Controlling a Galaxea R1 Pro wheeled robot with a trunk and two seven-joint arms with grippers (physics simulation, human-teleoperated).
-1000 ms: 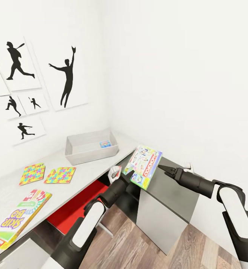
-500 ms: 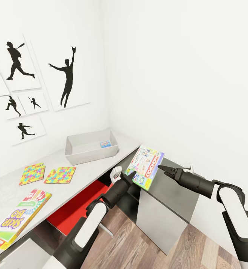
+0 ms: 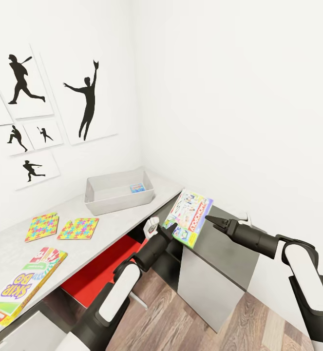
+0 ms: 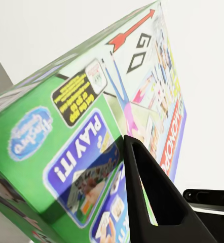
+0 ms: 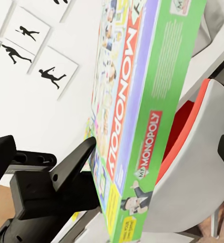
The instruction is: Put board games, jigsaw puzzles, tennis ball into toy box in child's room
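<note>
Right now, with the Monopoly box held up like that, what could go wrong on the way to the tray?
1. The left pincer pinches the large white-and-green Monopoly box only near one edge, tilted in the air; it could twist or slip out.
2. The right pincer sits close beside the box and may knock it.
3. The shallow light-grey tray already holds a small blue box; the big box may land on it, or catch the tray's wall.
</note>
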